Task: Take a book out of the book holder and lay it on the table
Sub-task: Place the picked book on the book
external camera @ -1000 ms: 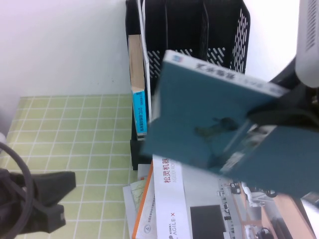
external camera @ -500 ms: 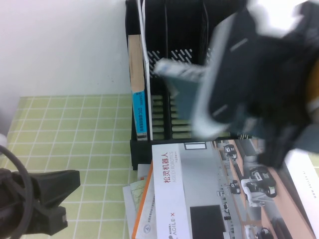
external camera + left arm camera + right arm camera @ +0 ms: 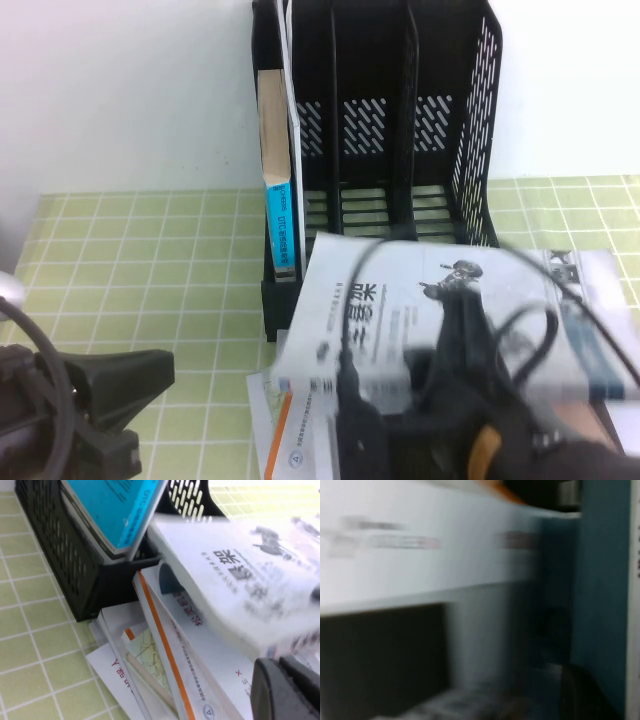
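The black book holder [image 3: 380, 60] stands at the back; one book with a blue spine [image 3: 281, 222] still stands in its left slot. A white-covered book [image 3: 440, 300] with black characters lies almost flat just above the pile in front of the holder, blurred. My right gripper [image 3: 465, 395] is at its near edge and shut on it; the right wrist view shows its teal cover [image 3: 605, 580]. My left gripper [image 3: 150, 378] sits shut and empty at the near left, apart from the books. The white book [image 3: 240, 580] also shows in the left wrist view.
A pile of books and booklets [image 3: 320, 430] lies in front of the holder, one with an orange stripe [image 3: 165, 640]. The green tiled mat [image 3: 140, 270] covers the table to the left. A white wall stands behind the holder.
The right arm has swung the book from upright in the air, teal side showing, down and toward me. It now lies nearly flat, white cover up, over the pile. The left gripper barely moved.
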Robot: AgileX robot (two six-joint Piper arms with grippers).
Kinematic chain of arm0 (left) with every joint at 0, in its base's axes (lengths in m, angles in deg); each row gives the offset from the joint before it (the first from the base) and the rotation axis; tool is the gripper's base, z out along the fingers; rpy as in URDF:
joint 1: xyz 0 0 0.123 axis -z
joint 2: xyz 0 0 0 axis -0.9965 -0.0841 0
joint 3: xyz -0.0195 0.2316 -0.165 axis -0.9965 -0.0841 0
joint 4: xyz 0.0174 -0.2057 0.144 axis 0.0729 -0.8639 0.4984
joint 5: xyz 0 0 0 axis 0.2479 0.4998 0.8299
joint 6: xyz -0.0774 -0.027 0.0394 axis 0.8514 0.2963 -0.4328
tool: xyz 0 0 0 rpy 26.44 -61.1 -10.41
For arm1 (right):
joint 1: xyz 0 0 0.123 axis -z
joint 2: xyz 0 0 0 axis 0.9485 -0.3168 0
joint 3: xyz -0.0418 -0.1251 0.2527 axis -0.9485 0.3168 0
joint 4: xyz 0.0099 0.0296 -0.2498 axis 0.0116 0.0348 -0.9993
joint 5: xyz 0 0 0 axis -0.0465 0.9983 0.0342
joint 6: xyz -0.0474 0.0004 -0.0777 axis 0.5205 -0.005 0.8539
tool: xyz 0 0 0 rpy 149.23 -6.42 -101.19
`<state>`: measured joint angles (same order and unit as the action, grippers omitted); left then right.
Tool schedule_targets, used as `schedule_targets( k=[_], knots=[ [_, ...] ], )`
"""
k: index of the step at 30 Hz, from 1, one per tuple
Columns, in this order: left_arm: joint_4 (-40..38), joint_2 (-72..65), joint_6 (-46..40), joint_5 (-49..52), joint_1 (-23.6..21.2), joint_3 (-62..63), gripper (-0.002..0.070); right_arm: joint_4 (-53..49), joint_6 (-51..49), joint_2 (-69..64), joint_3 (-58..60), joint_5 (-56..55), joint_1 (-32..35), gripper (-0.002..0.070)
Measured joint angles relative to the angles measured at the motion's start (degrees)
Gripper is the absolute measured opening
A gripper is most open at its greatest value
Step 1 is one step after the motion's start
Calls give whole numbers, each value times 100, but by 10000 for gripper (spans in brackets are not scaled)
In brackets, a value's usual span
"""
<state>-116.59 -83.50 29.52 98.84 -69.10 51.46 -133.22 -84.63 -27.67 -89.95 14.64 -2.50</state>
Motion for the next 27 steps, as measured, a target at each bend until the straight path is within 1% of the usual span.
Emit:
schedule_targets(
  k=[2,4,7,15,19,21,24,26,27],
  knots=[
    [-10,0,-26,35,0,0,-3,31,-432,0,323,-300,0,130],
    [-31,0,-36,63,0,0,-3,277,-788,0,549,-647,0,130],
    [-31,0,-36,63,0,0,-3,598,-1106,0,718,-914,0,130],
    [-65,0,-36,63,0,0,-3,605,-1429,2,762,-975,0,130],
    [-70,0,-47,63,0,0,-3,574,-2005,12,717,-914,10,132],
    [-70,0,-73,77,0,0,-3,762,-2129,12,593,-753,10,168],
    [-70,0,-122,148,0,0,-3,1298,-2159,12,331,-338,10,292],
    [-70,0,-191,204,0,0,-3,1643,-1869,23,109,-22,21,389],
    [-70,0,-213,235,0,0,-3,1817,-1628,53,-12,67,21,417]
  ],
)
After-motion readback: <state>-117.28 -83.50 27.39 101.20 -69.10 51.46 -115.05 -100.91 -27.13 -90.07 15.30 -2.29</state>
